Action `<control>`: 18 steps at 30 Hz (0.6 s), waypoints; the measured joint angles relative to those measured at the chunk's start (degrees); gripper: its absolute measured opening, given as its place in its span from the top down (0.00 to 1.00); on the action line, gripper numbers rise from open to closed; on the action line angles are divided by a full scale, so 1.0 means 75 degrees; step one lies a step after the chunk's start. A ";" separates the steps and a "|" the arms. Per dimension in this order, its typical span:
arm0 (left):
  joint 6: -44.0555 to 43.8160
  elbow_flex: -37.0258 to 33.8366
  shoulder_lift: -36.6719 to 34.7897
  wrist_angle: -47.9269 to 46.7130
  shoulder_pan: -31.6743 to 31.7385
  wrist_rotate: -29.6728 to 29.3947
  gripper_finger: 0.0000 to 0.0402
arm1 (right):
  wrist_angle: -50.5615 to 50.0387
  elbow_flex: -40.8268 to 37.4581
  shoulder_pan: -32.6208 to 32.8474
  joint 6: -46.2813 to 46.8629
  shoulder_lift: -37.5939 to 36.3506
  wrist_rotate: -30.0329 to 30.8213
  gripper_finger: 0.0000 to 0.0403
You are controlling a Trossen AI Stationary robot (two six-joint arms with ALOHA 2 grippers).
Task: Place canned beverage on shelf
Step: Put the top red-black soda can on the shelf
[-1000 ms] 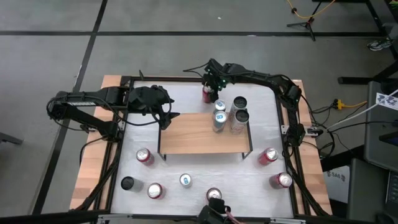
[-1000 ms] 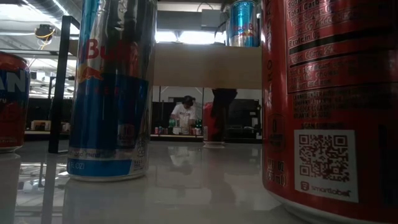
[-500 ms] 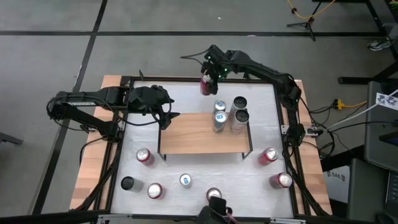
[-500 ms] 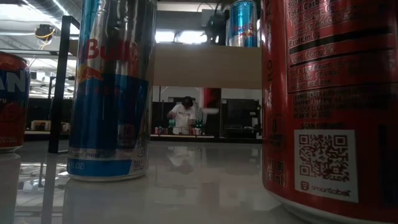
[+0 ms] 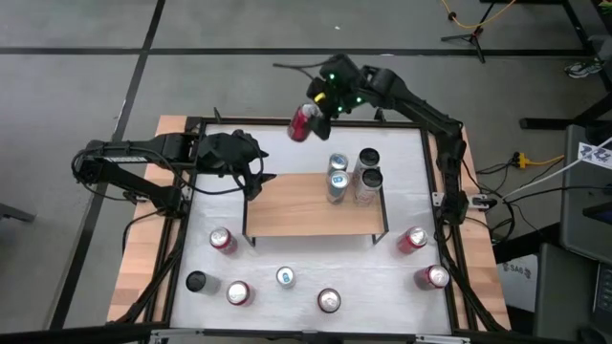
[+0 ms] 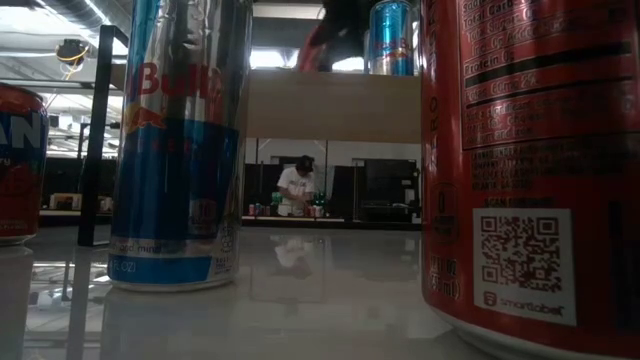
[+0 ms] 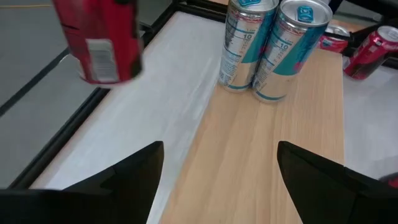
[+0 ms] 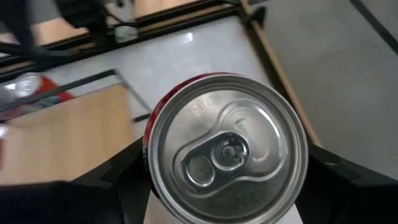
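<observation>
Since a second ago the right gripper has lifted the red can off the white tabletop at the far edge; the can now hangs tilted in the air above that far edge, its fingers clamped on either side of its body. In the right wrist view the can's silver lid and pull tab face the camera, filling the lower middle of the frame. The left wrist view shows the same red can raised clear of the table beyond the shelf's far left corner.

The shelf stands mid-table, its light wooden top carried on thin black legs. Four tall slim cans cluster upright at its far right corner, among them a blue-and-silver can and a dark-topped can, all close together.

The left gripper waits at the shelf's left far corner with its jaws standing apart and nothing between them.

On the tabletop nearer the front lie more cans: a red one left of the shelf, two red ones to its right, and a row along the front edge. In the low view a tall blue can and a red can loom close, with a person in the room behind.
</observation>
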 joint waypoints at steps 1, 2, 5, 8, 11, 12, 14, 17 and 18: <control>0.0000 0.0000 0.0000 0.0000 0.0000 0.0033 0.24 | -0.0026 0.0002 0.0158 0.0081 -0.0024 0.0022 0.29; 0.0000 0.0000 0.0000 -0.0012 -0.0004 0.0137 0.24 | -0.0064 0.0003 0.0323 0.0168 -0.0036 0.0065 0.29; -0.0005 0.0000 -0.0002 -0.0163 -0.0017 0.0448 0.24 | -0.0227 0.0003 0.0816 0.0470 -0.0067 0.0128 0.28; -0.0035 0.0000 -0.0003 -0.0434 -0.0133 0.0493 0.24 | -0.0307 0.0003 0.1326 0.0685 -0.0071 0.0128 0.28; -0.0032 -0.0007 -0.0003 -0.0605 -0.0306 0.0485 0.24 | -0.0396 0.0003 0.1812 0.0872 -0.0072 0.0179 0.28; -0.0035 -0.0040 -0.0002 -0.0606 -0.0380 0.0484 0.24 | -0.0395 0.0003 0.1965 0.0926 -0.0072 0.0261 0.28; -0.0035 -0.0117 -0.0003 -0.0622 -0.0529 0.0487 0.24 | -0.0393 0.0003 0.2252 0.0996 -0.0075 0.0394 0.28; -0.0044 -0.0263 -0.0003 -0.0619 -0.0790 0.0486 0.24 | -0.0393 0.0003 0.2609 0.1102 -0.0084 0.0477 0.28; -0.0044 -0.0327 -0.0003 -0.0606 -0.0875 0.0484 0.24 | -0.0397 0.0003 0.2714 0.1115 -0.0084 0.0497 0.28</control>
